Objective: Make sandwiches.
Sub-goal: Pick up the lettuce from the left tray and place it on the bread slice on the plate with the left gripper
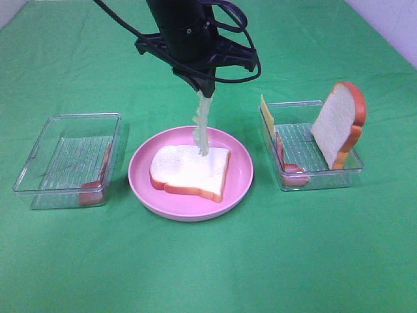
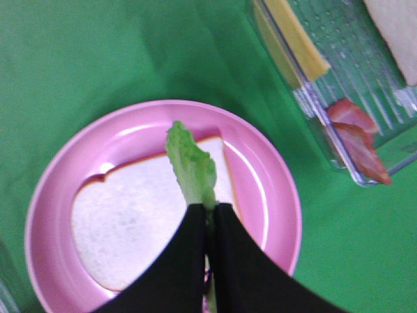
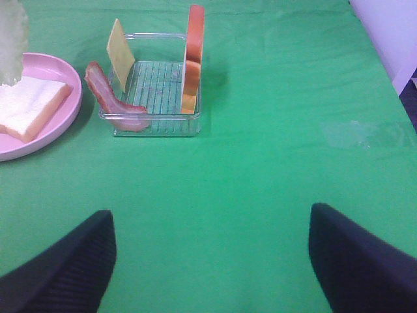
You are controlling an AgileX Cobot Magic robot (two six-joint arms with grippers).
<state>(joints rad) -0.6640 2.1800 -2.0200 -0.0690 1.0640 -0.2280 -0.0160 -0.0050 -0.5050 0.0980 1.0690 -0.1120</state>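
Left gripper (image 1: pixel 207 91), exterior high view: jaws pinched on the top end of the lettuce (image 1: pixel 202 127). The leaf hangs edge-on over the pink plate (image 1: pixel 241 176), its lower tip at or just above the bread slice (image 1: pixel 189 171) lying flat there.
- Sandwich so far: one white slice with an orange-brown crust, nothing stacked on it yet.
- Risk: the leaf meets the slice near its far edge, not the middle. Released like this, it could flop over the crust onto the plate.
- Second bread slice (image 1: pixel 339 124) stands upright in the right-hand tray (image 1: pixel 319 177), leaning on its wall, and looks easy to topple.
- Cheese (image 1: pixel 266 114) and bacon (image 1: pixel 281 155) sit at that tray's plate-side end. The left-hand tray (image 1: pixel 65 156) shows a reddish piece in one corner.

Left wrist view: pads are closed tight on a narrow strip of the leaf, pale green and ruffled, with the slice beneath.
- Risk: the hold is thin, so the leaf may cling to one pad on release and drag away.

Right wrist view: right gripper (image 3: pixel 208 261) hangs wide open over bare green cloth (image 3: pixel 260 163), holding nothing, well apart from the tray.
- Bacon curls at the tray's corner. I cannot tell whether it lies inside or over the rim, which could make it awkward to pick.
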